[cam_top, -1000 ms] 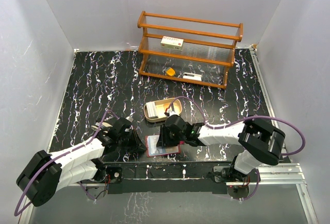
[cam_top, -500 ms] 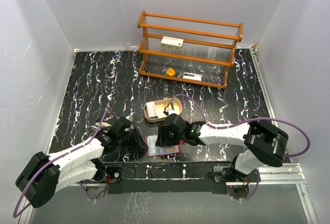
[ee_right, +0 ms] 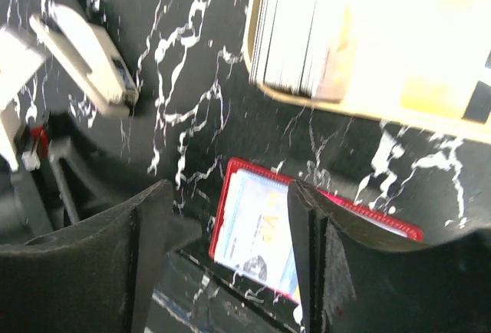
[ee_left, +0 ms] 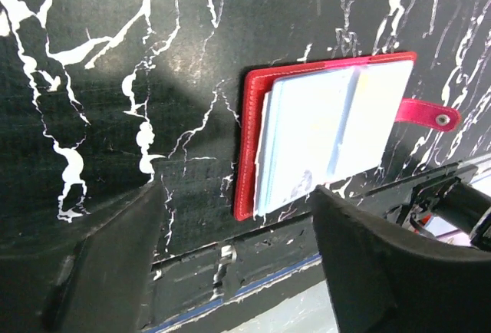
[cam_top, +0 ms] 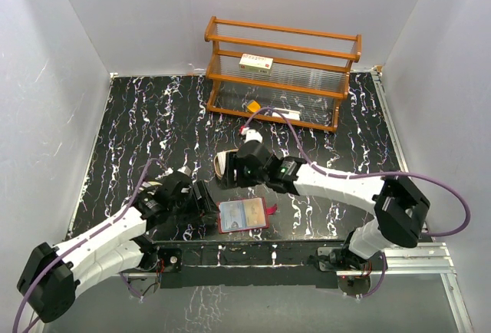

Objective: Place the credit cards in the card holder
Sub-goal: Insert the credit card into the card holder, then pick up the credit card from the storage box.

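Note:
The card holder (cam_top: pixel 243 215) lies open on the table near the front edge, red with clear pockets up and a pale card showing inside (ee_left: pixel 330 130) (ee_right: pixel 261 225). Its snap strap (ee_left: pixel 426 112) points right. My left gripper (cam_top: pixel 201 202) (ee_left: pixel 238 272) hovers just left of the holder, open, with nothing between its fingers. My right gripper (cam_top: pixel 239 169) (ee_right: pixel 222 256) hangs open and empty behind the holder, over the tan tray (cam_top: pixel 221 166). A stack of credit cards (ee_right: pixel 288 34) stands on edge in that tray.
A wooden rack (cam_top: pixel 280 72) stands at the back with a white box (cam_top: pixel 256 62) on its shelf and an orange wedge (cam_top: pixel 252 106) below. The table's front edge and metal rail (cam_top: pixel 253 252) run just in front of the holder's near side. Grey walls enclose the table.
Both grippers have opened. The right gripper has lifted off the card holder and moved back over the tray. The left gripper has risen a little beside the holder's edge.

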`<state>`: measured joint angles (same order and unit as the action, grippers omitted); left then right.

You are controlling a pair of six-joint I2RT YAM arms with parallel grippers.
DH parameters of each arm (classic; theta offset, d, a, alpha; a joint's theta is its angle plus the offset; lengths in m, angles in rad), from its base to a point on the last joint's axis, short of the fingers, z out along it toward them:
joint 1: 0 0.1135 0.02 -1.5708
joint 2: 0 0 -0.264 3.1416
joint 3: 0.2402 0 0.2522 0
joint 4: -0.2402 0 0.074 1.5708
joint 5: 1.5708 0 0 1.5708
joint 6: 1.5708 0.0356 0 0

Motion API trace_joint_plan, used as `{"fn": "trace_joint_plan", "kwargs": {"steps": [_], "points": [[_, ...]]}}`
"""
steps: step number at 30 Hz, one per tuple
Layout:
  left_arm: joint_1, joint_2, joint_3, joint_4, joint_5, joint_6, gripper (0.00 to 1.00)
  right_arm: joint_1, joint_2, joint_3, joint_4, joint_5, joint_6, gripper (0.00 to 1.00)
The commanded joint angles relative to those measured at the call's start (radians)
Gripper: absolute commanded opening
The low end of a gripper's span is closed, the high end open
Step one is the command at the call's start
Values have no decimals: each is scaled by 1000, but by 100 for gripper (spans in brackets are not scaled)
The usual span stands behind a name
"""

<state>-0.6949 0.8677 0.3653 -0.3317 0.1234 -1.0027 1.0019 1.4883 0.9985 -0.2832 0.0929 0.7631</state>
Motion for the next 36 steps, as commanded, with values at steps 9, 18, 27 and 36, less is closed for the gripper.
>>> {"fn": "trace_joint_plan", "kwargs": {"steps": [9, 18, 27, 36], "points": [[2, -48, 115, -119, -79, 49, 99, -95, 213, 305, -60, 104, -95, 68], [2, -104, 121, -149, -73, 69, 99, -139, 349, 397, -42, 76, -126, 76], [1, -113, 115, -142, -68, 70, 99, -157, 421, 422, -18, -15, -134, 78], [2, -109, 111, -138, -57, 74, 99, -158, 455, 458, -36, -41, -137, 76]]}}
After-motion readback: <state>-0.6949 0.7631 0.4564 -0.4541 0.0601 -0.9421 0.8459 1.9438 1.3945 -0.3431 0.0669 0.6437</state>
